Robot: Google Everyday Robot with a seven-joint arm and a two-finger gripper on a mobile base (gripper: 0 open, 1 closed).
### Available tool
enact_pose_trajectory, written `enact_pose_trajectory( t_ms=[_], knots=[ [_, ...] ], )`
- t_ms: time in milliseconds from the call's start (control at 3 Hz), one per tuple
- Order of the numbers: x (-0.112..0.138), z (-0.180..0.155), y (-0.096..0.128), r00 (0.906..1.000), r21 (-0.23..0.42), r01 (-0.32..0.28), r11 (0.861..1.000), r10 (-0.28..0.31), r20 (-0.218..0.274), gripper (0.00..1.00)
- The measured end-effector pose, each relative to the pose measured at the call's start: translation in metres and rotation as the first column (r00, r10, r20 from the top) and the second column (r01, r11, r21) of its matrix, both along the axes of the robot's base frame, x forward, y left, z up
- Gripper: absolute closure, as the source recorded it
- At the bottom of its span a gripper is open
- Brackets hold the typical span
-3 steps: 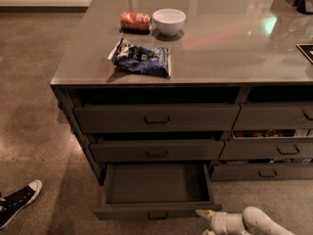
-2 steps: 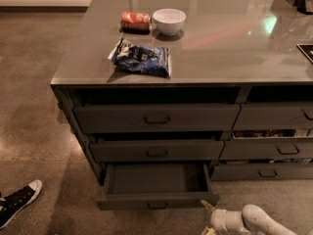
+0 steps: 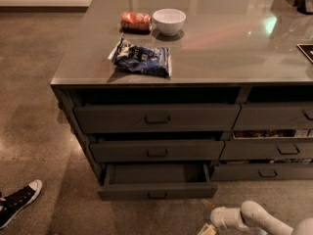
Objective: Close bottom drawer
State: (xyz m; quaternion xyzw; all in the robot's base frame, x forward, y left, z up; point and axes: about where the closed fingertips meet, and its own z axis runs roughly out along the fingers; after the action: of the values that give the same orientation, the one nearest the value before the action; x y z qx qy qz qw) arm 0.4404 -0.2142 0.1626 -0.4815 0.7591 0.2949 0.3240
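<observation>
While bottom drawer [image 3: 132, 191] is left partly pulled out at foot of wide stack, gripper [image 3: 209, 227] is held low near floor, off front's right end, camera-side; it is fully open. Front's long axis is laid left-right; inward push is needed.

My end effector [image 3: 209, 228] hangs low, before and right of the bottom drawer [image 3: 157, 190], which juts out beneath the middle drawer [image 3: 156, 151].

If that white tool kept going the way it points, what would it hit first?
Seemingly free: the tool, low at right, points left, in front of the bottom drawer; depth unclear.
</observation>
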Motion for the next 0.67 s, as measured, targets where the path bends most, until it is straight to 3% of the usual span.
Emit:
enact_pose_trajectory(
  t_ms=[333,667],
  knots=[
    [0.0001,0.0,0.0,1.0,0.0,0.0,1.0,0.0,0.0,0.0],
    [0.0075,-0.0024,0.0027,0.999,0.035,0.013,0.999,-0.014,0.042,0.0]
  ],
)
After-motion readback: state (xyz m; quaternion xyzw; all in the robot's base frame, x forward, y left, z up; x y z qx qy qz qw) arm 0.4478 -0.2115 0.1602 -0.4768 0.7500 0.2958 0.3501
